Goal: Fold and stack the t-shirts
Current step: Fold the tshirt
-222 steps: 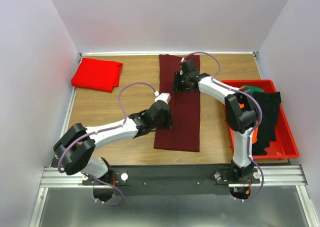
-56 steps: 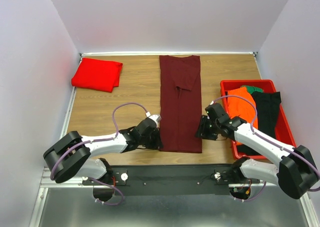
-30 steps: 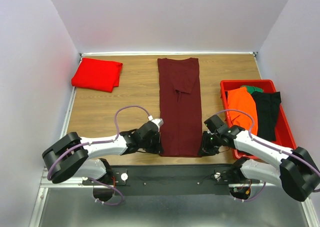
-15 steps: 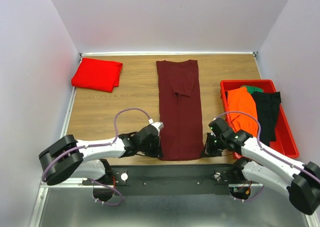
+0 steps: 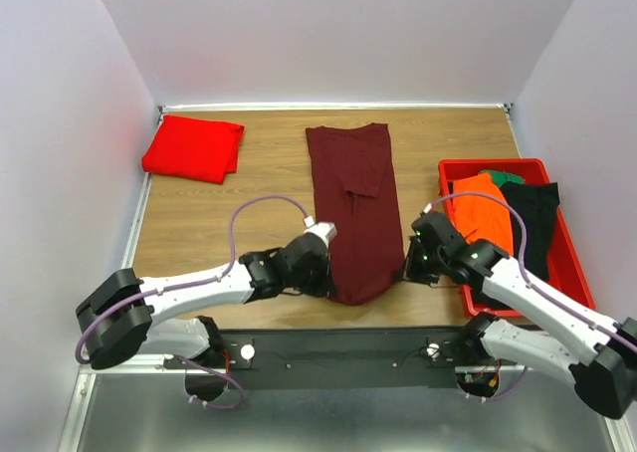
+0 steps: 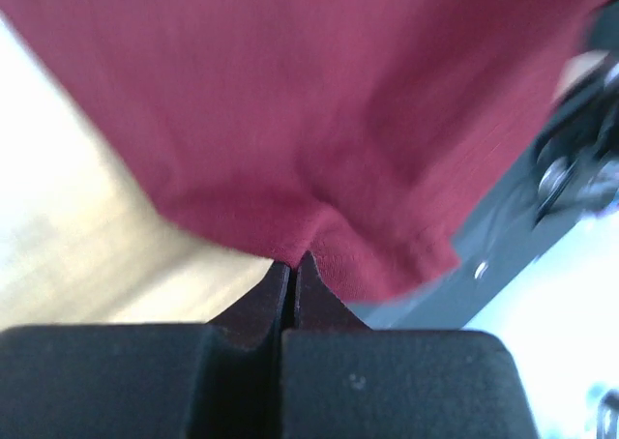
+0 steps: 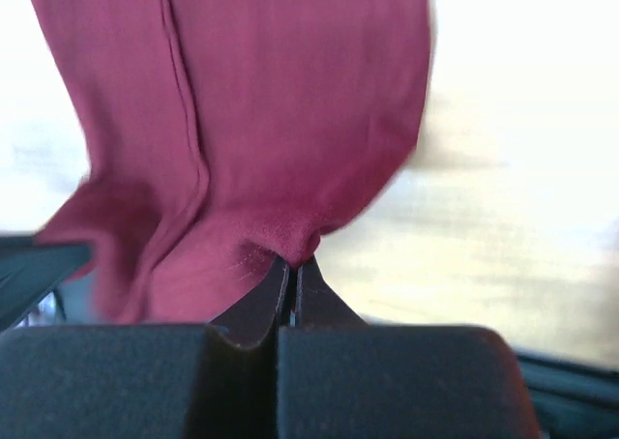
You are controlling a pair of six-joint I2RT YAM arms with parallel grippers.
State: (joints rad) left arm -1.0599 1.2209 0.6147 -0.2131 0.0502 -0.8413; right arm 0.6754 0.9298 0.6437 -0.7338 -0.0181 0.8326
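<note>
As the left tool and right tool each clamp a near corner, the maroon t-shirt stretches lengthwise up the counter, its far end straight ahead of both arms.

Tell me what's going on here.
Two robot arms are folding a maroon shirt laid lengthwise on the table. The left gripper and the right gripper are each shut on a near corner of it, and the near end is bunched between them. The second fold is not yet made. A red shirt lies already folded at the far left corner. A bin on the right holds more clothes.
</note>
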